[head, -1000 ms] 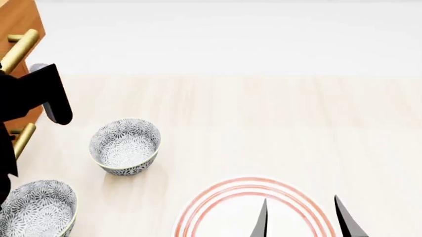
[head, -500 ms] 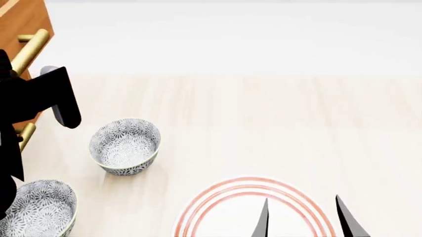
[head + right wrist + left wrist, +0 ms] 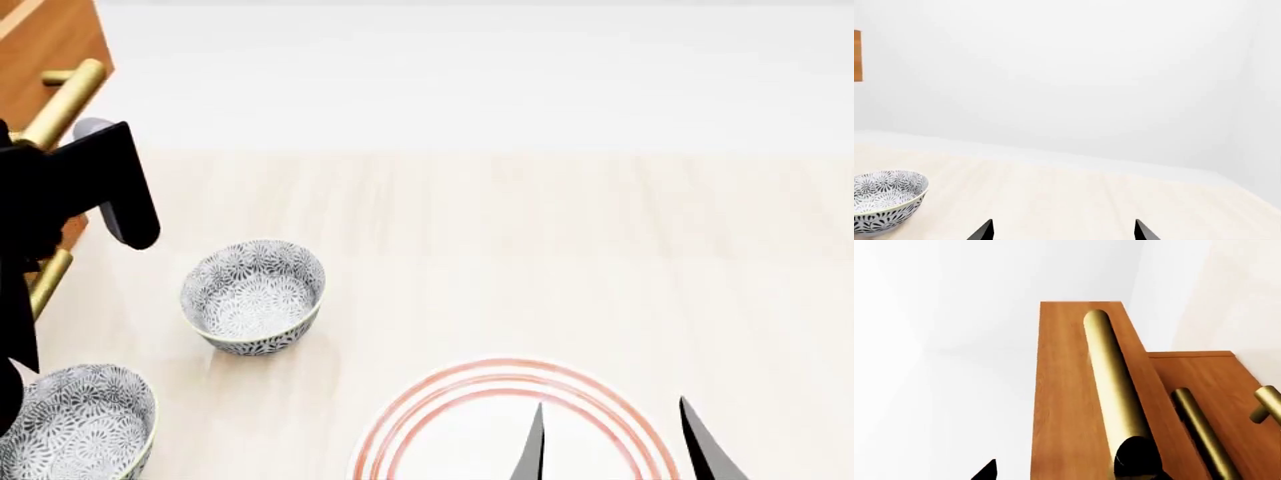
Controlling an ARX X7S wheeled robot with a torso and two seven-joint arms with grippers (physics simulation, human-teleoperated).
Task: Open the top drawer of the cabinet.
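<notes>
The cabinet stands at the table's far left in the head view. Its top drawer juts out past the drawer front below. The brass bar handle runs along its front. My left gripper is open, straddling the drawer front. One black finger lies against the near end of the handle and the other tip hangs off the drawer's side. From the head camera the left gripper covers the handle's lower end. My right gripper hangs open over the plate.
Two patterned bowls sit in front of the cabinet. A red-ringed plate lies under the right gripper. Brass handles of the lower drawers show below the top one.
The top drawer front and its handle have shifted right, out from the cabinet, and my left gripper moved with them. The right arm has stayed still.
</notes>
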